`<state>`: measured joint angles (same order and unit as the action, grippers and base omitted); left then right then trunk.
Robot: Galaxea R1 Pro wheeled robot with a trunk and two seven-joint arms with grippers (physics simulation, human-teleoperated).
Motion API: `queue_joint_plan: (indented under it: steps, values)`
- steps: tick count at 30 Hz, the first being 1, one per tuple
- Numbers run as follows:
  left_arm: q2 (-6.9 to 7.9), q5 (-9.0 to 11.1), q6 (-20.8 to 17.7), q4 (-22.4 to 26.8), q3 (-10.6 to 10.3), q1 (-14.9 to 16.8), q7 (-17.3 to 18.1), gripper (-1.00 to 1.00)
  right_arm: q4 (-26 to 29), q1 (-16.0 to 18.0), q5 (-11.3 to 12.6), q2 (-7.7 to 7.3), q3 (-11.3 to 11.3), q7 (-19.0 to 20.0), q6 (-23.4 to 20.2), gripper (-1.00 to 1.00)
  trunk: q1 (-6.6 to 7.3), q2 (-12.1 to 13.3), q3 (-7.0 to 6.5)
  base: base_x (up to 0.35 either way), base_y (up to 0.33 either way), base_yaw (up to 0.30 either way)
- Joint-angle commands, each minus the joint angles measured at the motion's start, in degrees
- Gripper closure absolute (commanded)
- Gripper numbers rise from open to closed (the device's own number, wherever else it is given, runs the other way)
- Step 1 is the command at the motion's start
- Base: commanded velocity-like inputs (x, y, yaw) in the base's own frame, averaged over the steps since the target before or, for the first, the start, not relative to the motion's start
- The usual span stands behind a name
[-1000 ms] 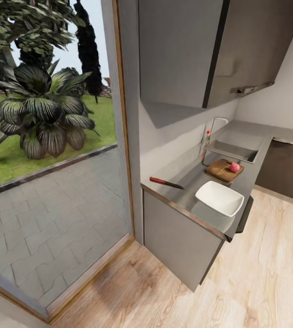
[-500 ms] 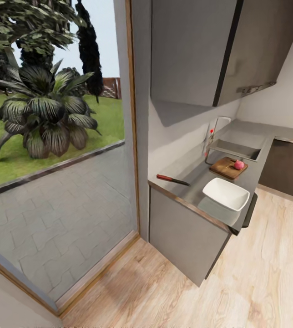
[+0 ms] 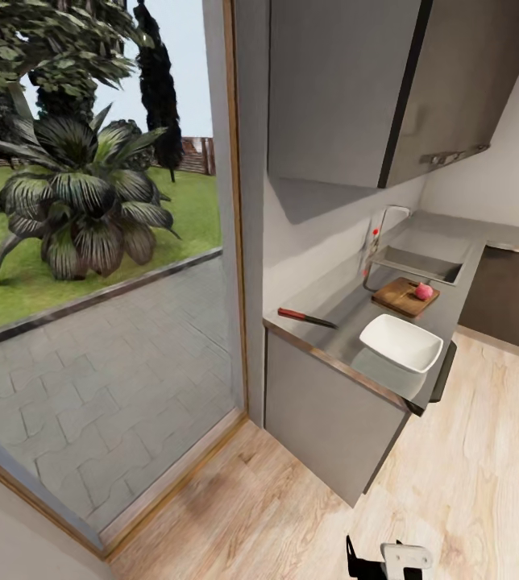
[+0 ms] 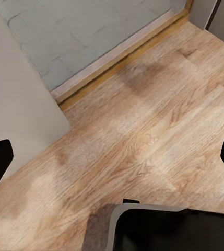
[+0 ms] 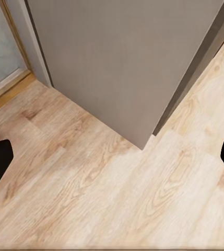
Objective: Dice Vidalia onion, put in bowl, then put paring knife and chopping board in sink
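The grey countertop runs away from me at the right of the head view. On it lies the paring knife with its reddish handle, near the wall. The white bowl sits at the near end. Behind it is the brown chopping board, with the round pinkish onion on its far corner. The sink and its chrome tap lie beyond. My left gripper hangs open over the wooden floor. My right gripper is open too, facing the cabinet's end panel.
A tall glass door with a wooden frame stands left of the grey base cabinet. Wall cabinets hang above the counter. Wooden floor spreads in front. A black and white arm part shows at the head view's lower edge.
The head camera shifted over the first half second, moving the whole scene right and farther off, then held still. An arm part has risen into the head view's lower edge.
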<state>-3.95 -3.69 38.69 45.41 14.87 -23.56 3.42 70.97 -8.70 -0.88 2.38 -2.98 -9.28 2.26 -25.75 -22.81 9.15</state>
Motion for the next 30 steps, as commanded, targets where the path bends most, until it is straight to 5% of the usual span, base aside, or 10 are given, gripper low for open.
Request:
queue_joint_plan:
  steps: [1, 11, 19, 25, 27, 30]
  values:
    - [-0.09, -0.37, 0.07, 0.07, 0.35, 0.0, 0.36, -1.0, 0.02, 0.0, -0.11, -0.01, -0.07, -0.33, 0.05, -1.0, -0.04, -0.1, 0.09, 0.0, 0.0, 0.0]
    - [-0.11, -0.35, 0.07, 0.03, 0.33, 0.0, 0.36, -1.0, 5.16, 0.06, -0.26, 0.28, -0.01, -2.17, -1.3, -1.0, -0.04, -0.1, 0.09, 0.0, 0.0, 0.0]
    - [-0.16, -0.43, 0.07, -0.83, 0.25, 0.0, 0.43, -1.0, 15.16, 0.86, -0.89, 3.12, -0.12, -5.01, -12.03, -1.0, -0.04, -0.1, 0.09, 0.0, 0.0, 0.0]
    - [-0.17, -0.51, 0.07, -1.07, 0.24, 0.0, 0.44, -1.0, 18.09, 5.21, -5.55, 5.98, -0.48, -5.54, -16.69, -1.0, -0.04, -0.1, 0.09, 0.0, 0.0, 0.0]
    - [-0.18, -0.52, 0.07, -1.13, 0.24, 0.0, 0.43, -1.0, 18.44, 7.42, -9.2, 7.61, -1.52, -5.67, -19.56, -1.0, -0.04, -0.1, 0.09, 0.0, 0.0, 0.0]
    - [-0.18, -0.49, 0.07, -1.33, 0.24, 0.0, 0.43, -1.0, 18.62, 11.55, -13.92, 7.61, -2.84, -5.71, -23.78, -1.0, -0.04, -0.1, 0.09, 0.0, 0.0, 0.0]
